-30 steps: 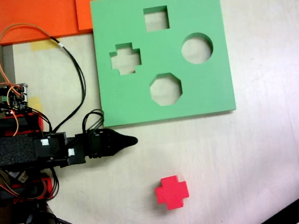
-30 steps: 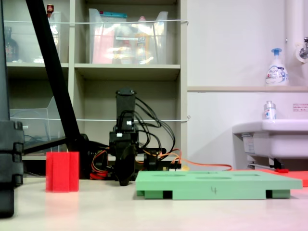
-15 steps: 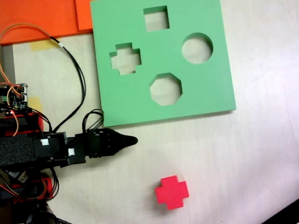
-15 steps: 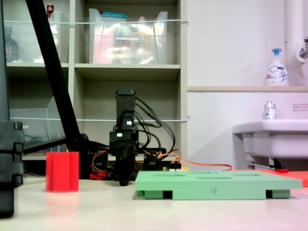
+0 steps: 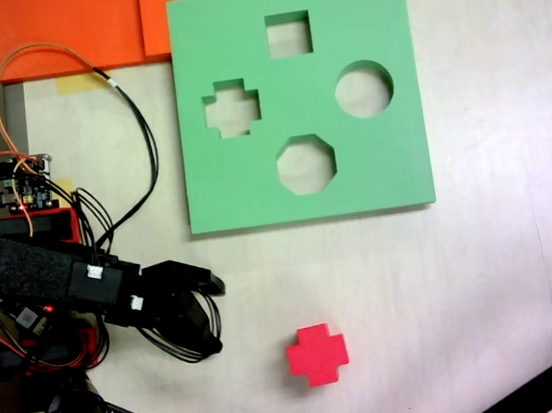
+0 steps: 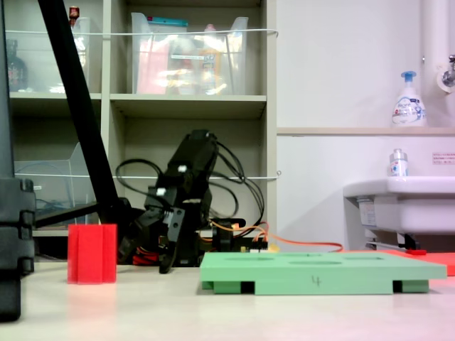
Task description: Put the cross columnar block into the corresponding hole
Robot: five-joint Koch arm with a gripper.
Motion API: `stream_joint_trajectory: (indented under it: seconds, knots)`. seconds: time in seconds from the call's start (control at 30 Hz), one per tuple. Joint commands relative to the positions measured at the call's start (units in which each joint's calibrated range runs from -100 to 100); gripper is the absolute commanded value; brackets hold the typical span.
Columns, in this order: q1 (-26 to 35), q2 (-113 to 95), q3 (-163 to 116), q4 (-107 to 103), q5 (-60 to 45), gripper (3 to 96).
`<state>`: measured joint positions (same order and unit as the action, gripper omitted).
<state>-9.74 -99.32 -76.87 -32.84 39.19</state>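
Reaching stage only, nothing placed. Gripper (image 5: 206,311) has jaws spread, empty, near the table's left edge in the first exterior view. Red cross block (image 5: 316,354) stands upright near the bottom edge, ungrasped. Plus-shaped hole (image 5: 232,109) in green board (image 5: 392,162) is empty. Grasp, carry, align, insert remain.

In the first exterior view, the black robot arm (image 5: 32,272) is cut off by the left edge. The flat orange foam sheet (image 5: 83,27) runs off the top edge. In the second exterior view, the black gripper (image 6: 169,245) is too dark to tell its jaws apart.
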Motion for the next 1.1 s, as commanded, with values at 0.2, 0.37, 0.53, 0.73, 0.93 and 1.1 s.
stream_joint_trajectory:
  seconds: [0.2,0.37,0.53,0.73,0.93,1.1]
  knots:
    - [3.22,-0.68,40.98,-54.06,5.91,46.6]
    - [4.25,-0.68,59.03,-62.63,8.64,44.5]
    - [4.59,8.11,66.70,-67.16,8.64,44.6]
    - [4.49,21.94,74.48,-67.16,6.89,58.3]
    - [3.32,42.05,83.65,-67.16,4.25,82.0]
    - [1.66,60.63,93.92,-67.16,1.66,88.6]
